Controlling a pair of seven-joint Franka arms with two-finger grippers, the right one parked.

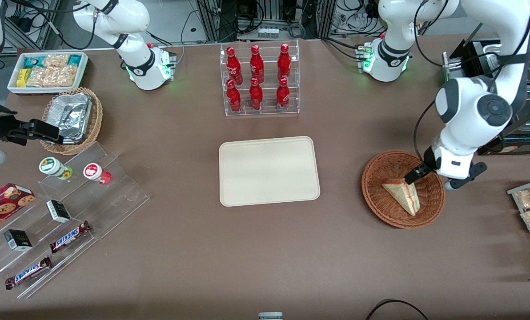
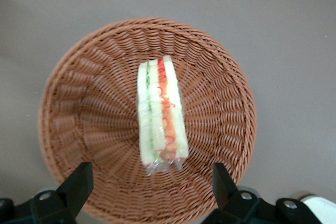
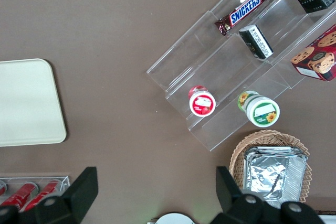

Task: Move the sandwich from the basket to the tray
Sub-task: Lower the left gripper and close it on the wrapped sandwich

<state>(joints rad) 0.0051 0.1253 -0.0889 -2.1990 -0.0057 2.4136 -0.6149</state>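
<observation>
**Hand poised over the basket, sandwich not yet gripped**

While the sandwich lies in the basket, the hand hangs well above it, over the part of the bowl farther from the front camera; the wedge's broad end sits under the fingertips and its narrow end points toward the front camera; in the wrist view the sandwich stands on edge in the middle of the basket, bread layers with a green stripe and a red-orange stripe facing up, clear wrap bunched at one end.

Hand spread wide; the two dark fingers show one to each side of the sandwich, well apart from it, nothing pinched between them; whether a fingertip brushes the wicker cannot be told; the hand is centred roughly on the wedge's wrapped end.

Basket rests on the brown counter toward the working arm's end; the tray lies flat at the middle of the counter, beside the basket with a strip of bare counter between them, nothing on it.

Other items: clear rack of red bottles farther from the front camera than the tray; tan wicker basket with foil containers, a white bin of snack packets and a clear stepped stand with candy bars toward the parked arm's end.
</observation>
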